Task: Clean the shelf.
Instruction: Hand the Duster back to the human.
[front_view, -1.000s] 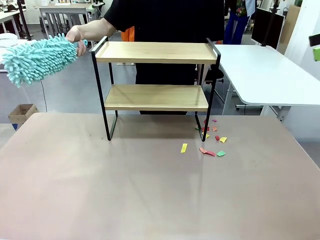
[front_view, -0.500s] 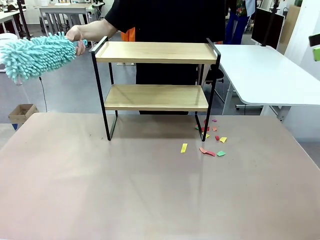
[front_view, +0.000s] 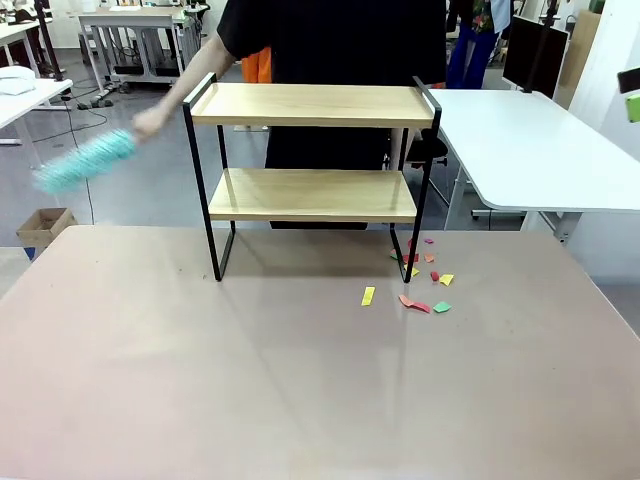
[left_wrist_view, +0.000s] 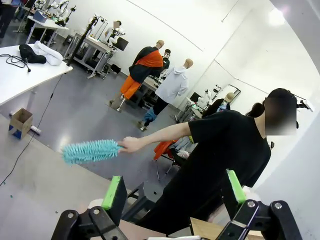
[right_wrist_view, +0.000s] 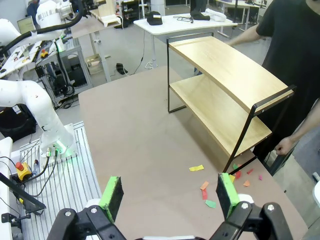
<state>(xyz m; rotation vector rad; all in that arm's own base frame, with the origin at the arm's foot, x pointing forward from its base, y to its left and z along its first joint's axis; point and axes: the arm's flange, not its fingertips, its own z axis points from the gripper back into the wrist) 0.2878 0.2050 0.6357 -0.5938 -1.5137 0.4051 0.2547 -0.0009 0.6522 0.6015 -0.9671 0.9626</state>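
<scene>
my left gripper (left_wrist_view: 172, 192) and right gripper (right_wrist_view: 170, 194) hung with jaws spread wide, grasping nothing. coloured paper scraps (front_view: 420, 290) lay on the brown table (front_view: 300, 380) beside the shelf (front_view: 312, 170), which stood toward the table's far edge. beyond the shelf's left end, the person's hand (front_view: 150, 122) held a blurred teal duster (front_view: 85, 162).

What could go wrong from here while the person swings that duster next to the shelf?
1. The duster is in motion beside the shelf; an arm reaching in now might meet the person's hand.
2. The paper scraps lie on the table by the shelf's right legs; a sweep could scatter them off the edge.
3. The shelf stands on thin legs, so a push might shift it.
</scene>
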